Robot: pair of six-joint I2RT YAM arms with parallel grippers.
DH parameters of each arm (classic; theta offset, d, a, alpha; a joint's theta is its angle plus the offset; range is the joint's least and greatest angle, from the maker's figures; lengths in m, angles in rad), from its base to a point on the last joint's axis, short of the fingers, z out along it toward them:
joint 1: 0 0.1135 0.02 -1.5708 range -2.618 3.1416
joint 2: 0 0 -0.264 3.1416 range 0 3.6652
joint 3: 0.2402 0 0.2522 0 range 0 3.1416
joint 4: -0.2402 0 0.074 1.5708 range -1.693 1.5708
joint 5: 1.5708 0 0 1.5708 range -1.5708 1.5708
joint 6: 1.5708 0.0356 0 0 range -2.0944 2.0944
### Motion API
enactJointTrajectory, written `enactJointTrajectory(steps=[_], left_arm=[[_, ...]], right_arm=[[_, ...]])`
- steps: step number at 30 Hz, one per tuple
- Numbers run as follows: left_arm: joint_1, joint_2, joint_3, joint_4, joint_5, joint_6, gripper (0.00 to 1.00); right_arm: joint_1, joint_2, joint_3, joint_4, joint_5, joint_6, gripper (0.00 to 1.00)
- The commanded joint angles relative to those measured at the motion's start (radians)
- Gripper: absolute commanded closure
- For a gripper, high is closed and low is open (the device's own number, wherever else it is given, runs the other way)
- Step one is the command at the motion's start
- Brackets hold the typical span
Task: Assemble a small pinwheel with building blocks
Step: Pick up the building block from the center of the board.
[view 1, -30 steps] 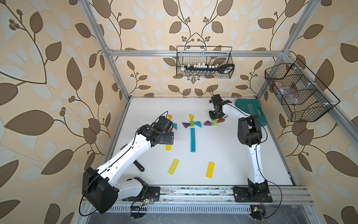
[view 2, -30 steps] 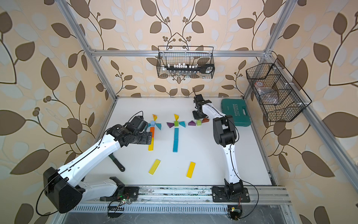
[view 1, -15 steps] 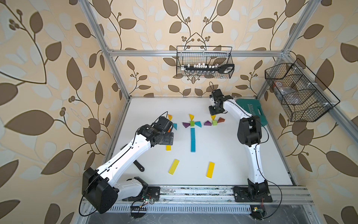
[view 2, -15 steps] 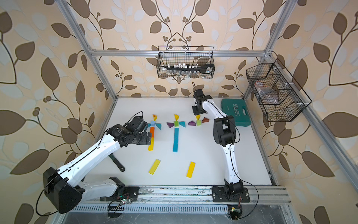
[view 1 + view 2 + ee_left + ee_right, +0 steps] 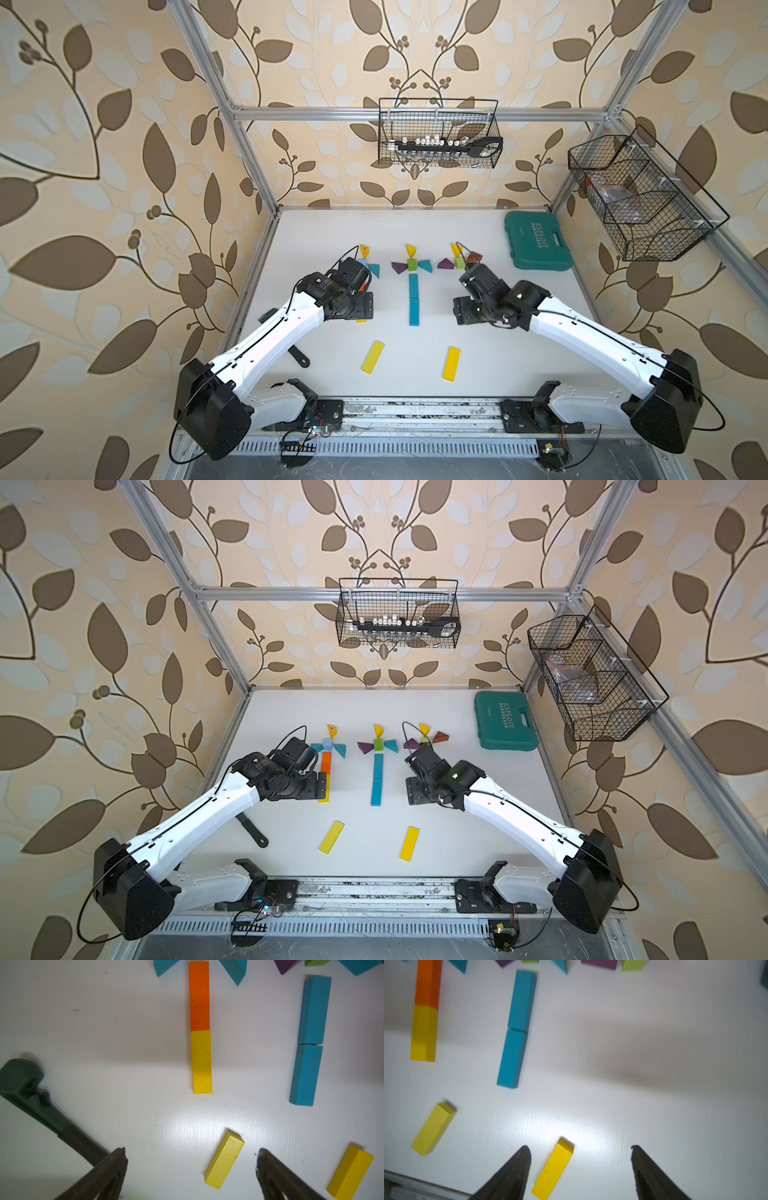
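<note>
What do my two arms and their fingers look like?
Left arm and right arm: white shells, black joint housings, thin black cables looped alongside. Fingers are dark, tapered wedges with rough tips. A green light glows on the right wrist.

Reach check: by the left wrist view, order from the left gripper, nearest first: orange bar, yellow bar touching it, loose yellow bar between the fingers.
1. loose yellow bar, lying between the fingers of the left gripper.
2. yellow stem bar, straight ahead.
3. orange bar, beyond it, ends touching.
</note>
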Motion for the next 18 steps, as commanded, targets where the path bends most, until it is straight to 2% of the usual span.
enactJointTrajectory(steps=[1, 5, 10, 15, 18], left_arm=[[-0.015, -0.014, -0.023, 0.018, 0.042, -0.039, 0.01], [-0.017, 0.000, -0.029, 0.015, 0.036, -0.042, 0.01], [-0.019, -0.006, -0.043, 0.010, 0.027, -0.051, 0.01], [-0.019, -0.018, -0.060, -0.002, 0.011, -0.057, 0.01], [-0.019, -0.016, -0.060, -0.014, 0.005, -0.063, 0.01]], right_arm=[[0.149, -0.049, -0.120, -0.057, 0.047, 0.352, 0.23], [0.291, 0.010, -0.156, -0.020, 0.037, 0.482, 0.23], [0.296, 0.116, -0.166, 0.127, -0.023, 0.467, 0.24], [0.279, 0.219, -0.130, 0.160, -0.025, 0.447, 0.25], [0.269, 0.281, -0.124, 0.178, -0.032, 0.452, 0.30]])
